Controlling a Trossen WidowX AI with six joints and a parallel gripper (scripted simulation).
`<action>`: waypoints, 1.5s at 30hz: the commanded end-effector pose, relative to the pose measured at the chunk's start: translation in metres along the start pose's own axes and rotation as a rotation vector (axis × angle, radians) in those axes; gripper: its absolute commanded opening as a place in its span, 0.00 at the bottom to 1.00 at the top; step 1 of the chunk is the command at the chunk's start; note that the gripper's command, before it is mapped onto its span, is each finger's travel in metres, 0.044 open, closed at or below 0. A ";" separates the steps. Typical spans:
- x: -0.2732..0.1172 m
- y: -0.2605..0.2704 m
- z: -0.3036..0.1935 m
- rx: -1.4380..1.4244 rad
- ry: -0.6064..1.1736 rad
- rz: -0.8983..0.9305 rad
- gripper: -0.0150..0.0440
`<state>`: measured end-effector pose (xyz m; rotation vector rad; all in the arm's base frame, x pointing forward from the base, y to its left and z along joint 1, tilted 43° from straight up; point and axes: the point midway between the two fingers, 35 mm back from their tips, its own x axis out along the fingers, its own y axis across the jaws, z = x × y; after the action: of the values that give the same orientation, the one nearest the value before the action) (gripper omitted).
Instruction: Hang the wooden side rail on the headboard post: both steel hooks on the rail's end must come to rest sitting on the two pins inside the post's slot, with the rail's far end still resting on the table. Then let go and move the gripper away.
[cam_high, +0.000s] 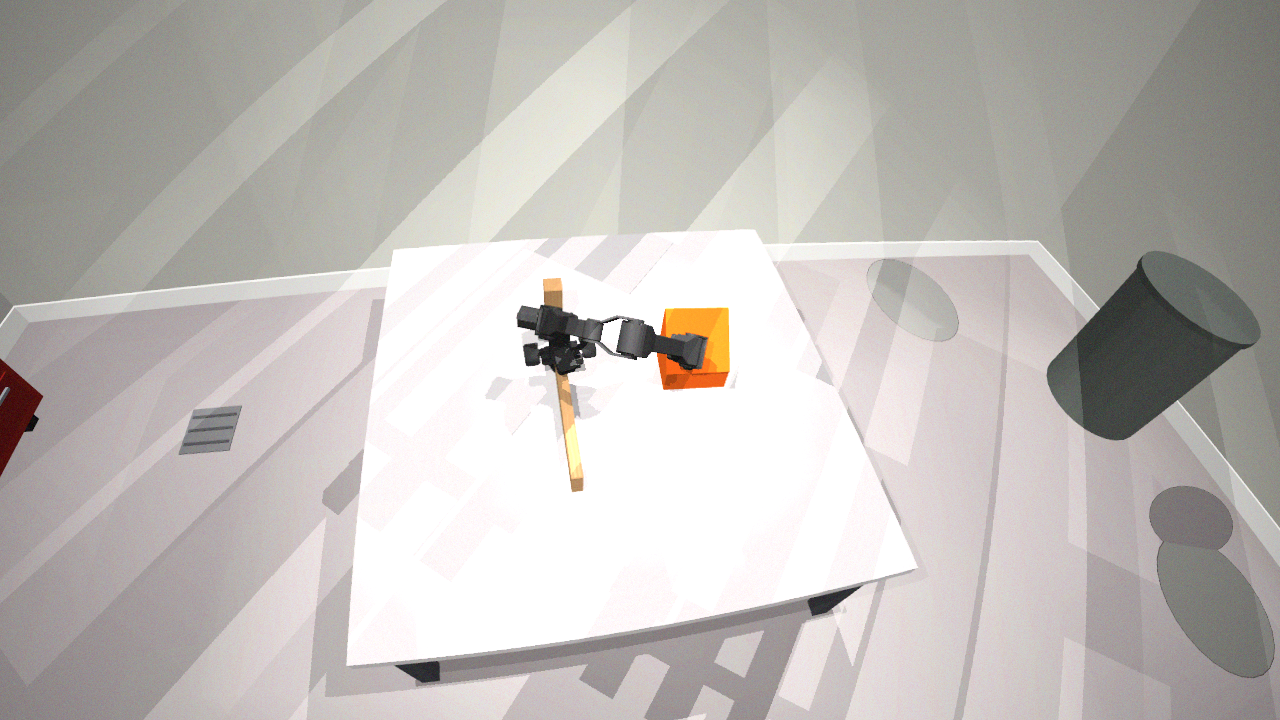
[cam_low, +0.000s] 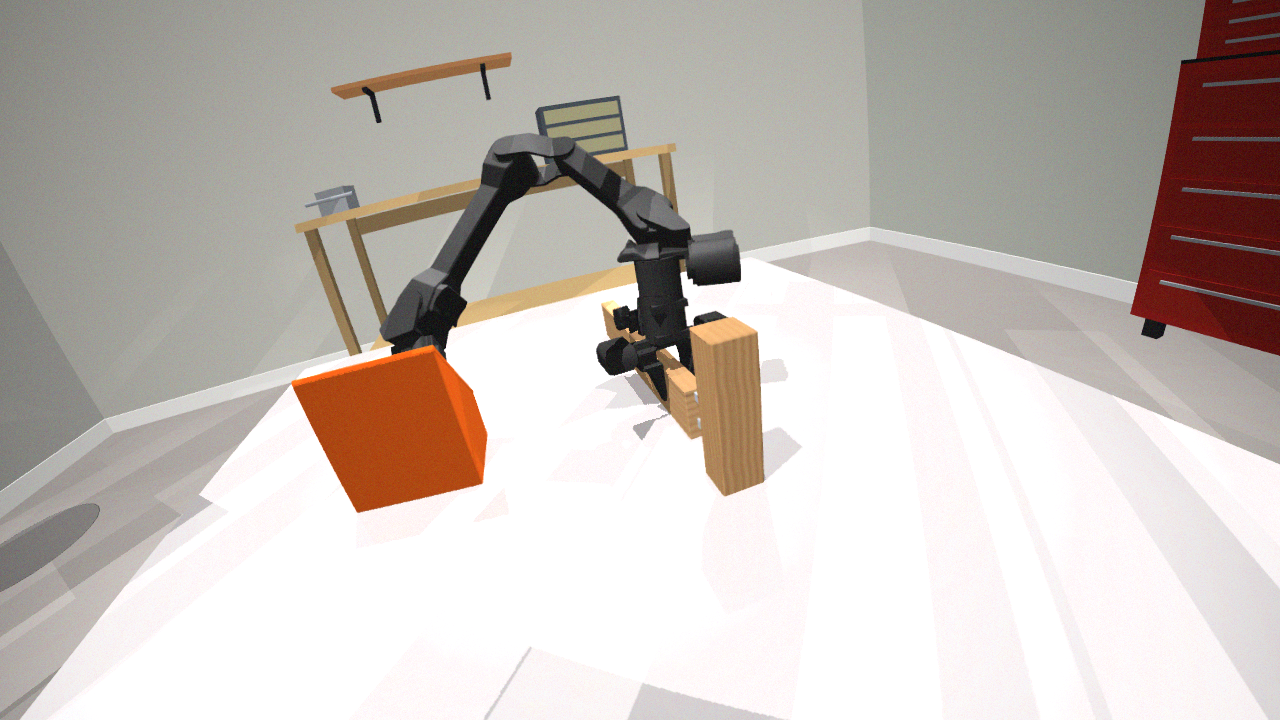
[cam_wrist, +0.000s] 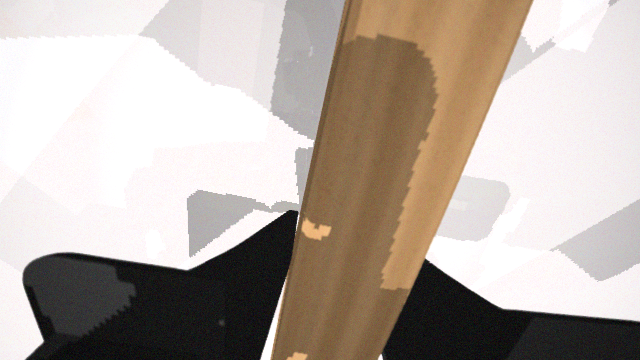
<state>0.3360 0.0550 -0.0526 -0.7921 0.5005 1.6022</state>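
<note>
The wooden side rail (cam_high: 567, 420) (cam_low: 685, 409) (cam_wrist: 395, 125) runs from near the headboard post (cam_high: 552, 286) (cam_low: 733, 411) toward the table's middle. My gripper (cam_high: 563, 362) (cam_low: 671, 365) (cam_wrist: 358, 237) is shut on the rail near its hook end, with a black finger on either side. The post stands upright. Small bits of the steel hooks (cam_low: 697, 396) show between the rail's end and the post in the exterior view. The post's slot and pins are hidden, so I cannot tell whether the hooks touch the pins. Whether the rail's far end touches the table is unclear.
An orange block (cam_high: 702, 324) (cam_low: 393, 429) stands on the white table (cam_high: 716, 528) (cam_low: 572, 608), beside the rail and under the arm's base end in the top view. A workbench (cam_low: 420, 198), a wall shelf (cam_low: 429, 75) and red drawers (cam_low: 1217, 197) stand beyond the table.
</note>
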 end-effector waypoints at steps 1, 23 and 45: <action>-0.003 0.000 -0.001 -0.011 -0.001 -0.004 0.25; -0.006 0.000 -0.001 -0.011 0.000 -0.004 0.25; -0.010 0.000 -0.001 -0.011 0.000 -0.004 0.25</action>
<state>0.3338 0.0528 -0.0500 -0.7821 0.5030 1.6142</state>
